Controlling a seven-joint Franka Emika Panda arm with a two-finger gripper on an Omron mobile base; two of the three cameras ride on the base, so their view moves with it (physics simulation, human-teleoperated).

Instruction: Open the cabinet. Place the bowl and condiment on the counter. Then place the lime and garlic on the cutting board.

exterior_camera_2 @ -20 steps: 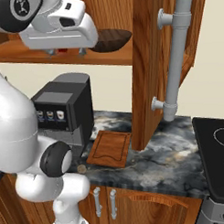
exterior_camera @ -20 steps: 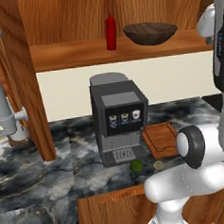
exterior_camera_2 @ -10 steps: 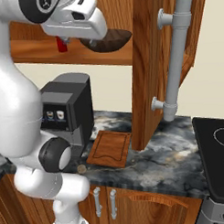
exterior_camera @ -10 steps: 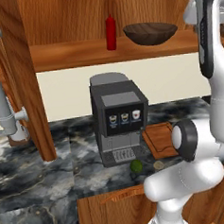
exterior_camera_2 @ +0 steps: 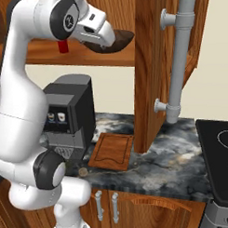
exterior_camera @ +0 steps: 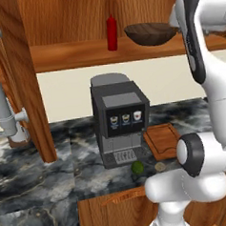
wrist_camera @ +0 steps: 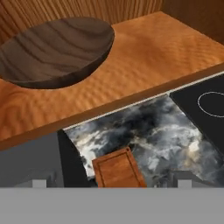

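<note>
The cabinet stands open, its door (exterior_camera_2: 151, 63) swung out with the grey bar handle (exterior_camera_2: 179, 57) facing me. On its shelf (wrist_camera: 153, 57) sit the dark wooden bowl (exterior_camera: 150, 33) and, to its left, the red condiment bottle (exterior_camera: 111, 33). My gripper (wrist_camera: 111, 183) is open and empty; its fingertips (wrist_camera: 39, 183) stand wide apart just in front of the shelf, with the bowl (wrist_camera: 57, 48) close ahead and to the upper left. Down on the counter (exterior_camera_2: 173, 155) lies the cutting board (exterior_camera_2: 112, 151). The lime (exterior_camera: 137, 167) and garlic (exterior_camera: 160, 166) rest near the front edge.
A black and grey coffee machine (exterior_camera: 120, 119) stands on the counter under the shelf, left of the cutting board. A black stove top (exterior_camera_2: 220, 163) adjoins the counter at the right. The open door hangs over the counter between board and stove.
My arm has swung the hand up and across toward the bowl on the shelf. The jaws stayed open. Bowl, bottle, lime and garlic have not moved.
</note>
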